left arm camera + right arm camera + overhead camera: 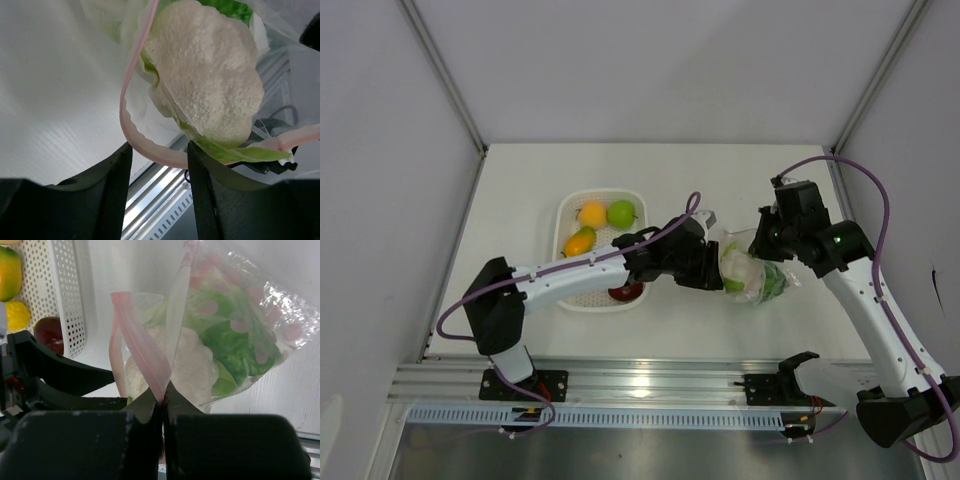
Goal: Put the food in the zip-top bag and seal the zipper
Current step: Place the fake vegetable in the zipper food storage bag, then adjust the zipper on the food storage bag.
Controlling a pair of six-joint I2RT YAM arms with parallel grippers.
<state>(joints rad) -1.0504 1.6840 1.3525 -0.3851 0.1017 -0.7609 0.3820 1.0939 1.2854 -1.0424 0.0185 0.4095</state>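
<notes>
place: robotics lab test cell | enclosure: plain white panels (pixel 650 60) on metal struts (pixel 445 75) are walling in a white table (pixel 720 180) | rig: left arm (pixel 570 275) and right arm (pixel 875 300) are standing on an aluminium rail (pixel 650 378), purple cables (pixel 840 158) are looping off them

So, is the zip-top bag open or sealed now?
Open. The zipper strips gape apart around a cauliflower at the mouth, and the right gripper pinches one strip.

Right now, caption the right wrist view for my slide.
Right gripper pinches the zipper of the bag, cauliflower inside, basket at left.
</notes>
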